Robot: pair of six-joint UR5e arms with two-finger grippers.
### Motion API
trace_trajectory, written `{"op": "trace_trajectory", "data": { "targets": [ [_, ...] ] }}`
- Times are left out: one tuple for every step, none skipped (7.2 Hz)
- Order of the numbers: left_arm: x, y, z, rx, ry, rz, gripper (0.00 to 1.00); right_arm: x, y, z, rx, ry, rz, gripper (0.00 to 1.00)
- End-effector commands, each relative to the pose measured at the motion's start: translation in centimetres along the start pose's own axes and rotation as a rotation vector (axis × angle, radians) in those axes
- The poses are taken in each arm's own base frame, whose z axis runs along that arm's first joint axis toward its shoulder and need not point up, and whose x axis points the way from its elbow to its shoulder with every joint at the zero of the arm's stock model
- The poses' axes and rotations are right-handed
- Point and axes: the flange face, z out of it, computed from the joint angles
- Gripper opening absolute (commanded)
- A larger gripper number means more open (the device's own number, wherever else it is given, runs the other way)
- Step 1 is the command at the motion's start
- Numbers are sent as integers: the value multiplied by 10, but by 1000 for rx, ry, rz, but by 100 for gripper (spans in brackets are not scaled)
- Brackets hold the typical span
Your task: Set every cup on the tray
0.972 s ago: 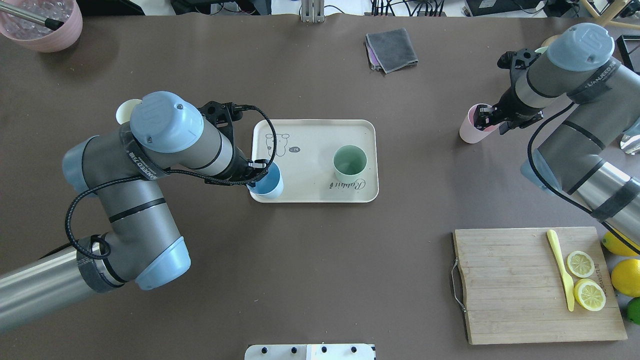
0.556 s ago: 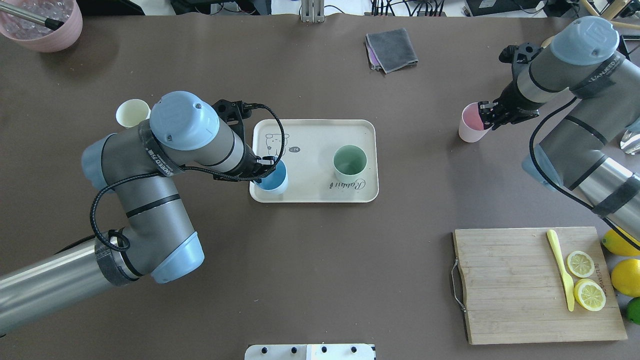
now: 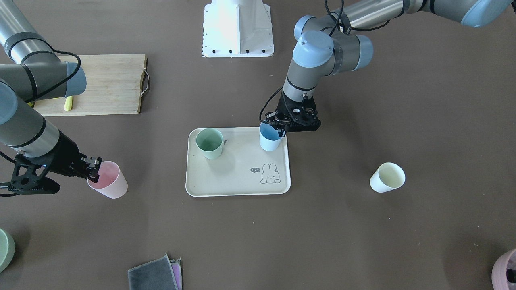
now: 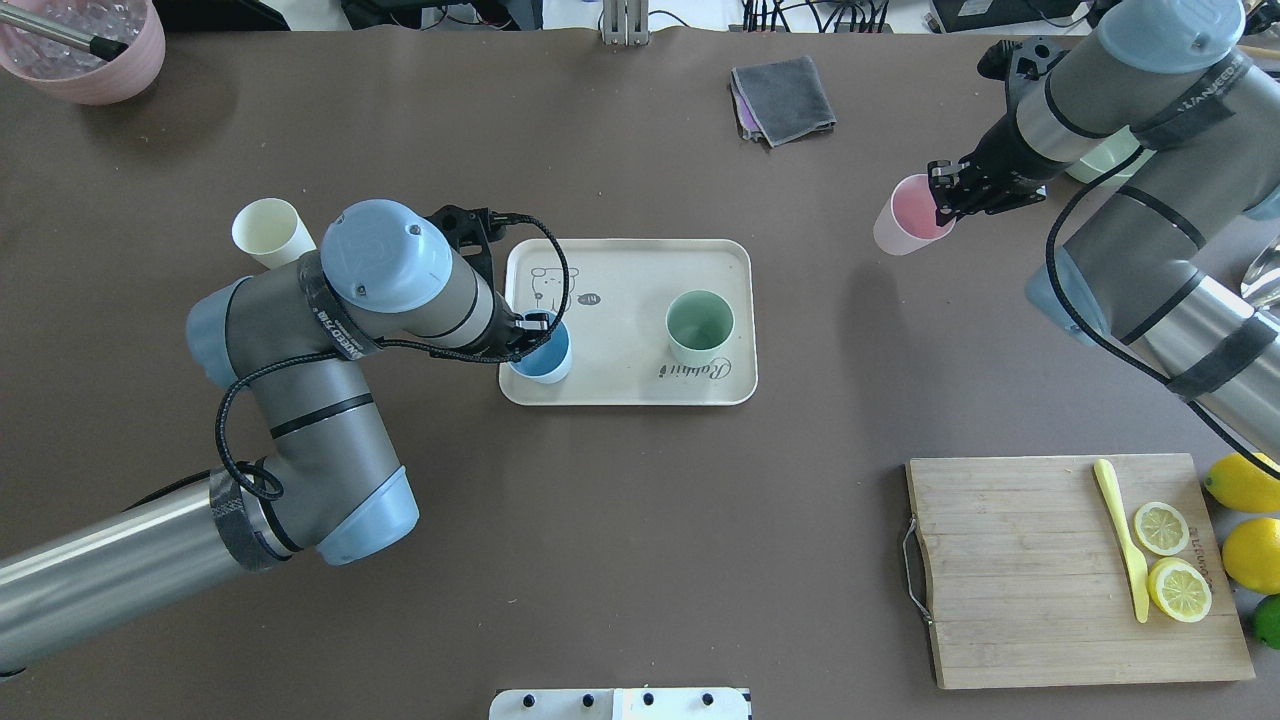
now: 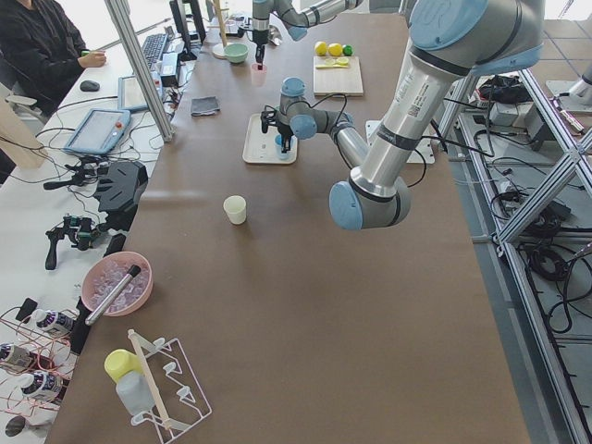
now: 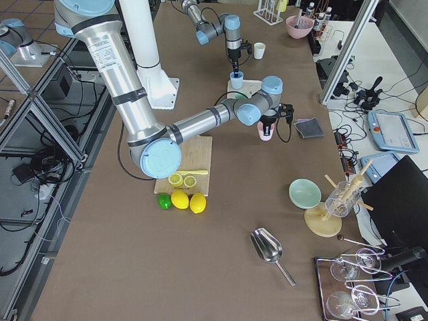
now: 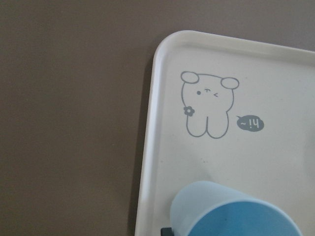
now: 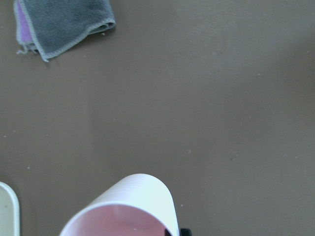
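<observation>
The cream tray (image 4: 620,280) with its bunny drawing lies mid-table and also shows in the front view (image 3: 234,177). A green cup (image 4: 700,325) stands upright on it. My left gripper (image 4: 530,335) is shut on the rim of a blue cup (image 4: 542,355) at the tray's near left corner. The blue cup fills the bottom of the left wrist view (image 7: 236,211). My right gripper (image 4: 945,200) is shut on the rim of a pink cup (image 4: 903,225), held tilted above the table right of the tray. A cream cup (image 4: 265,232) stands on the table left of the tray.
A folded grey cloth (image 4: 783,98) lies at the far side. A wooden cutting board (image 4: 1010,570) with lemon halves and a yellow knife is near right, whole lemons (image 4: 1250,550) beside it. A pink bowl (image 4: 85,45) stands far left.
My right gripper has lifted the pink cup and carried it left and farther from the robot. My left arm has lowered the blue cup at the tray's corner.
</observation>
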Motion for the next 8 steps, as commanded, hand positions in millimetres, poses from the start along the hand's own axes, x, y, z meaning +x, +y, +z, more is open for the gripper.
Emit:
{"op": "trace_trajectory", "data": {
  "targets": [
    [12,-8,-20,20,37,9,98,-50,-11,-19,-7,-10,27,0],
    [5,-29,-40,1,60,-9,98,-72,-12,-24,-12,-14,30,0],
    [-3,-47,-52,-12,72,-19,98,-93,-4,-19,-21,-22,29,0],
    [-17,-68,-64,-10,75,-8,98,-125,11,-6,-40,-29,37,0],
    [-39,-96,-78,5,55,49,98,-163,21,10,-31,-20,34,0],
    [-72,-127,-94,13,15,124,98,-185,33,30,-42,-7,34,0],
    [-119,-160,-111,20,-3,168,98,-199,33,45,-47,8,31,0],
    [-168,-188,-127,26,-23,198,98,-212,33,60,-56,25,26,0]
  ]
}}
